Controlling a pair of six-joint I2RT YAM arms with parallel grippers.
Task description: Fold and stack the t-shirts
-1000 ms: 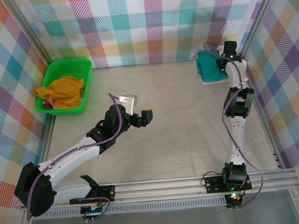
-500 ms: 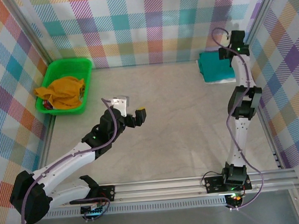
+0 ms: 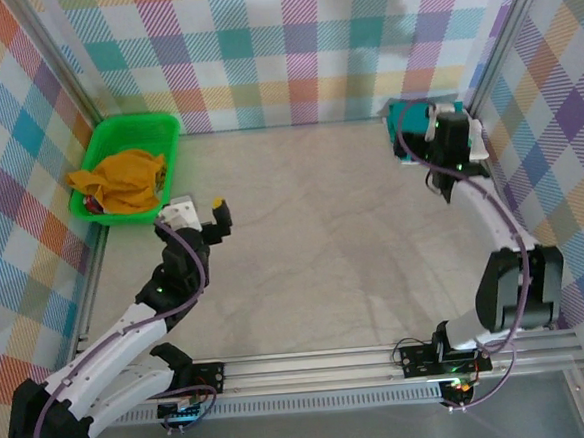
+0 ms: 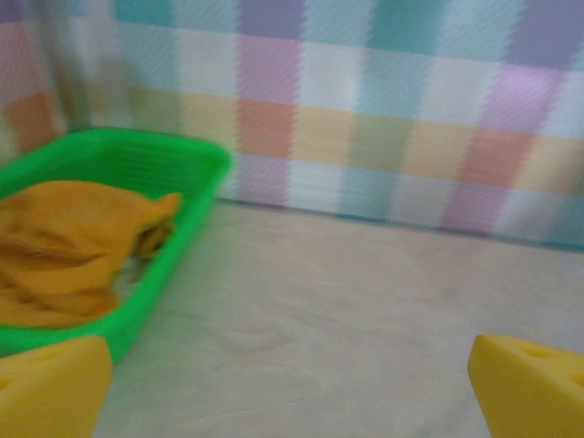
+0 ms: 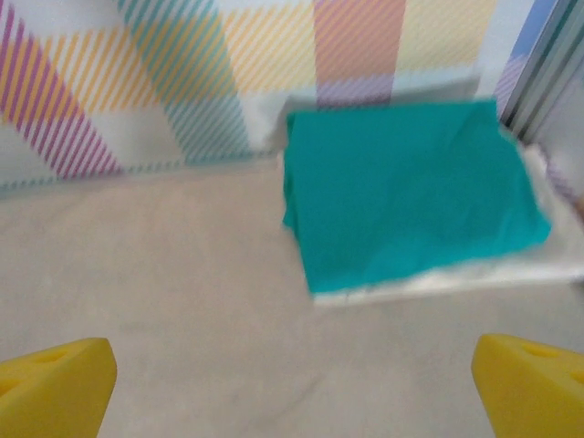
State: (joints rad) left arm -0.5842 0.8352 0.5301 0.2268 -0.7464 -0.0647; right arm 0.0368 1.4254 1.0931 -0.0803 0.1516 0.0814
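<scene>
Right tool [image 5: 292, 388] spread, empty, clear of your teal t-shirt [image 5: 411, 192].
It tops the white t-shirt [image 5: 484, 272], cornered upper right to free the table [image 5: 182, 274]; left tool [image 4: 292, 392], spread, faces the basket [image 4: 182, 164].

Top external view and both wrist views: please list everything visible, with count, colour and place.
green plastic basket: one, green, far left of table
crumpled cloth: one, mustard yellow, inside the basket
folded teal cloth t-shirt: one, teal, far right corner, on top
cream-white cloth t-shirt: one, cream-white, beneath the teal one
flat table: one, beige, under everything
left pincer: one, yellow fingertips, open, near the basket
right pincer: one, yellow fingertips, open, facing the t-shirts
</scene>
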